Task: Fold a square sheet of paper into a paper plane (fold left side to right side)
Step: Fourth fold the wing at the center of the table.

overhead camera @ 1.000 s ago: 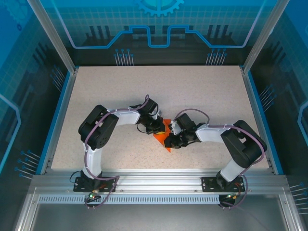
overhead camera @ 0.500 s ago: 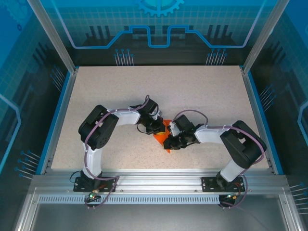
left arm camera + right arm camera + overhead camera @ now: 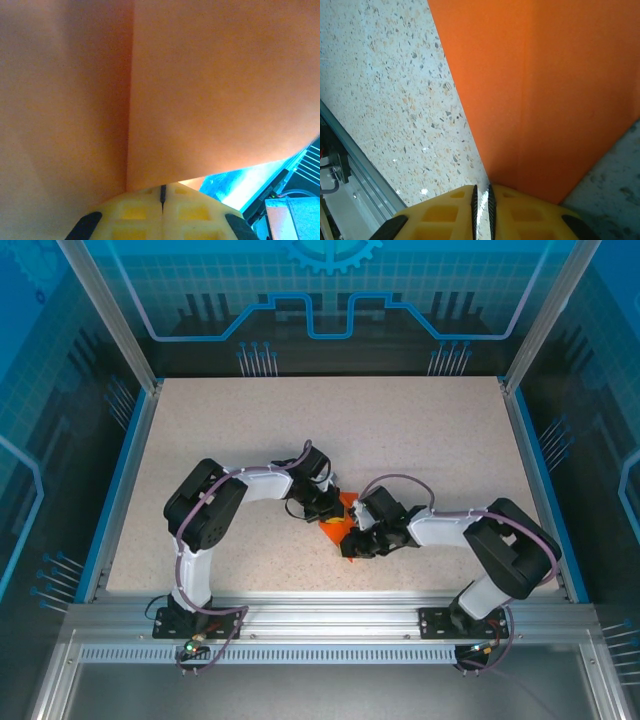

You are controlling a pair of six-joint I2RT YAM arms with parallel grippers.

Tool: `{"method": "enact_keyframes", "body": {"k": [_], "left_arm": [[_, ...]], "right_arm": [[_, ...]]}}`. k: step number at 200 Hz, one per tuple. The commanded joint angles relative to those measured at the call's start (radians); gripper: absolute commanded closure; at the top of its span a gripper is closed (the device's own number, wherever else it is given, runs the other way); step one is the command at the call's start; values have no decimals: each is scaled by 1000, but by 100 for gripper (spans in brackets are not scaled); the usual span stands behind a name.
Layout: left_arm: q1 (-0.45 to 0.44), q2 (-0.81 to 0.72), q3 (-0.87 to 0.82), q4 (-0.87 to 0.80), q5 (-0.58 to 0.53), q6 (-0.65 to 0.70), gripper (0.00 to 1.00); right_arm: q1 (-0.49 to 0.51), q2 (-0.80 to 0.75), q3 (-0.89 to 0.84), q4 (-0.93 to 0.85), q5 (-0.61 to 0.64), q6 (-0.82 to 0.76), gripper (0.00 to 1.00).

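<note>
Lab cell: aluminium frame (image 3: 320,615), blue panels (image 3: 330,290)

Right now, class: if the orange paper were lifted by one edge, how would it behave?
Probably floppy: in the left wrist view the orange paper spreads from the left gripper as a thin sheet. Likely light, so it could slide on the smooth speckled table. Its crease may stiffen it slightly.

My overhead view is bright, even and sharp, lit from above; the desk (image 3: 420,430) carries only soft shadows. My left wrist view is dim and unfocused, the paper (image 3: 200,90) too close (cyan glare lower right). My right wrist view is bright and crisp.
</note>
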Motion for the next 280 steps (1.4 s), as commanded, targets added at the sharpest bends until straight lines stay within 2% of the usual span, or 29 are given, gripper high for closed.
{"method": "enact_keyframes", "body": {"k": [1, 96, 126, 174, 239, 280], "left_arm": [[4, 39, -27, -88, -115, 4, 100], [6, 37, -30, -87, -116, 1, 100], [4, 36, -31, -82, -109, -3, 100], [3, 31, -34, -72, -104, -11, 100], [1, 29, -34, -70, -99, -11, 100], [1, 25, -31, -71, -98, -10, 100]], "right_arm": [[40, -7, -50, -142, -28, 22, 84], [44, -51, -68, -206, -14, 10, 84], [40, -112, -50, -225, -24, 1, 86], [-54, -240, -25, -109, -66, 51, 89], [-89, -65, 77, -4, 9, 106, 93], [-89, 46, 87, -21, 34, 102, 94]]}}
